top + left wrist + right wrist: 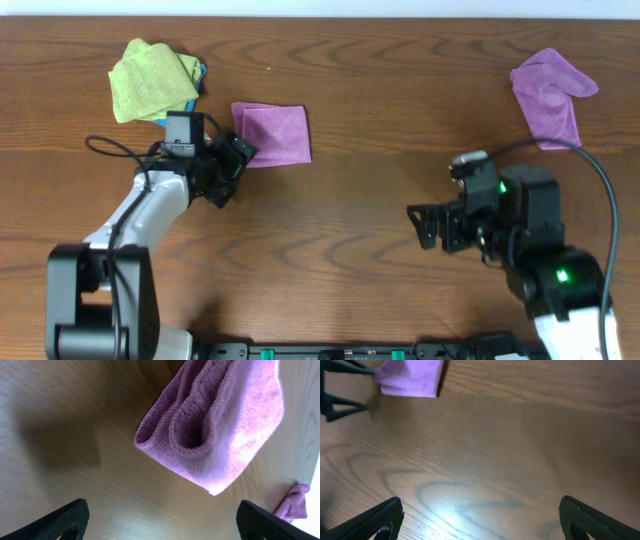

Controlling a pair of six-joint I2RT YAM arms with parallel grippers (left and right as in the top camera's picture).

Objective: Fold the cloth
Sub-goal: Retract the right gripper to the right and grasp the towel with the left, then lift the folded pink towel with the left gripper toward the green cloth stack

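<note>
Our left gripper [232,168] hangs with its jaws spread wide and nothing between them, just beside the near-left corner of the folded purple cloth [272,133]; the left wrist view shows its fingertips [65,520] clear of the fabric, with bare wooden table [380,90] in the gap. The cloth lies flat, left of the table's centre, doubled into a neat square with its stacked layers showing as looped edges toward that camera; we judge the fold all but done. Our right gripper [425,225] is likewise released and empty, well apart over bare wood. If another fold is wanted, we should come in low at the looped edge, pinch every layer together rather than the top one alone, and carry it across evenly so the corners meet; otherwise we should lift away without snagging the hem. A yellow-green cloth [150,80] and a crumpled purple cloth [548,95] lie at the far corners.
</note>
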